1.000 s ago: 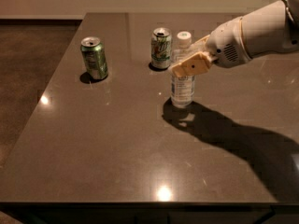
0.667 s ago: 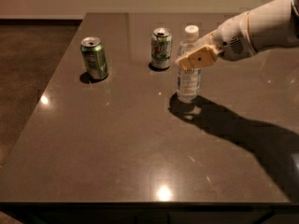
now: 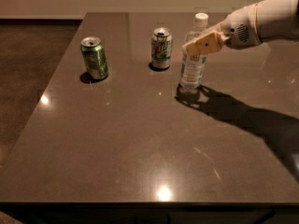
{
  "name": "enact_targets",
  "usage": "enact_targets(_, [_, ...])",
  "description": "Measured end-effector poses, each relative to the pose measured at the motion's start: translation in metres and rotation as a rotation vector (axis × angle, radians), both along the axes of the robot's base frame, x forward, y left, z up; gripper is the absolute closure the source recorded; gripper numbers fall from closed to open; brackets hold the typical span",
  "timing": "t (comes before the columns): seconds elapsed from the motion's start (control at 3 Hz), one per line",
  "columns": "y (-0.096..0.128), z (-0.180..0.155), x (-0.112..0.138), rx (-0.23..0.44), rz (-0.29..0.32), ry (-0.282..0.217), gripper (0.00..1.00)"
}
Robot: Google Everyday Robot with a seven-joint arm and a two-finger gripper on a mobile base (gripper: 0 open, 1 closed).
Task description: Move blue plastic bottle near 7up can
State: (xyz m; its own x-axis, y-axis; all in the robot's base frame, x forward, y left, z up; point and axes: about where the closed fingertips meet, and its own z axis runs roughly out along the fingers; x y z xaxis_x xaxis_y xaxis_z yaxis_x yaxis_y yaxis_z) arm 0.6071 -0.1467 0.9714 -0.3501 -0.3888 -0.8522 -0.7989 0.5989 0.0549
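The blue plastic bottle (image 3: 192, 64), clear with a white cap and a blue-and-white label, stands upright at the back middle of the dark table (image 3: 140, 143). My gripper (image 3: 202, 44) comes in from the right and is shut on the bottle's upper body, with a tan finger (image 3: 205, 43) across its front. The bottle's base is at or just above the tabletop. The 7up can (image 3: 161, 48), pale white and green with a silver top, stands upright just to the left of the bottle, a small gap apart.
A darker shiny green can (image 3: 94, 58) stands upright further left, near the table's left edge. My white arm (image 3: 261, 22) reaches in from the upper right and casts a long shadow over the table's right side.
My gripper has carried the bottle a little to the right and toward the back of the table. Both cans have stayed where they were.
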Motion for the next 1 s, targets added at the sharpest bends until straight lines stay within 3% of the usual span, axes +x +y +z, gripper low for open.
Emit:
enact_targets(0.67, [0.004, 0.0, 0.035, 0.06, -0.015, 0.017, 1.0])
enact_targets(1.0, [0.007, -0.002, 0.048, 0.063, -0.029, 0.018, 0.85])
